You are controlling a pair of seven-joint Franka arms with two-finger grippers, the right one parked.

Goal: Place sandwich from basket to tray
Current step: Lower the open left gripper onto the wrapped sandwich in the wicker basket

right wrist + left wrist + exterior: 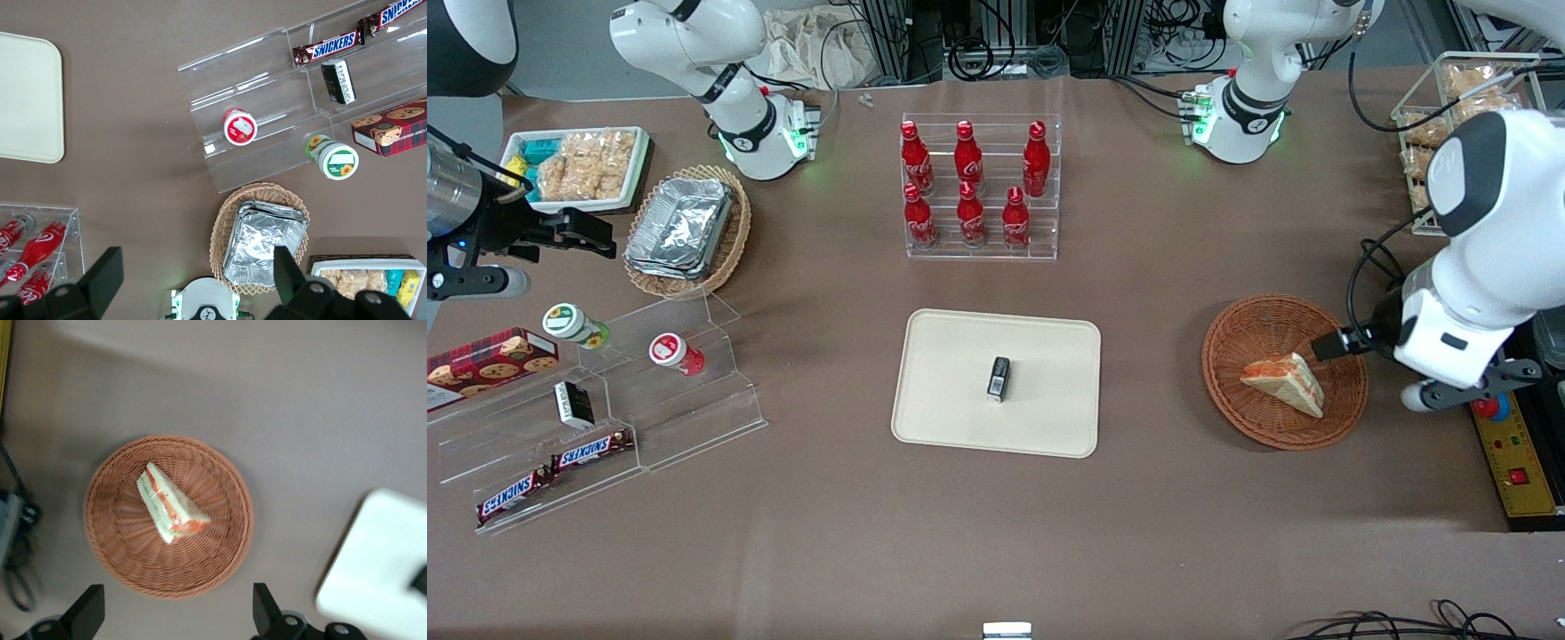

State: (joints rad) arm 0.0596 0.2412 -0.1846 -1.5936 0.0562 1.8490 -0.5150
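Note:
The sandwich [1285,380], a pale bread wedge with an orange-red and green stripe, lies in the reddish-brown wicker basket [1227,391] toward the working arm's end of the table. The cream-beige tray [943,391] lies mid-table with a small black packet [999,379] on it. The left arm's gripper [1476,384] hangs above the table beside the basket, at the basket's edge away from the tray. In the left wrist view the sandwich [170,507] lies in the basket [107,540], the tray's corner [380,567] shows, and the gripper [175,613] is open and empty, well above the basket's rim.
An acrylic rack of red cola bottles [978,187] stands farther from the front camera than the tray. A control box with a red button [1516,453] lies beside the gripper. Toward the parked arm's end are an acrylic stepped shelf [694,400], a tan foil-container basket [685,229] and a white snack tray [578,164].

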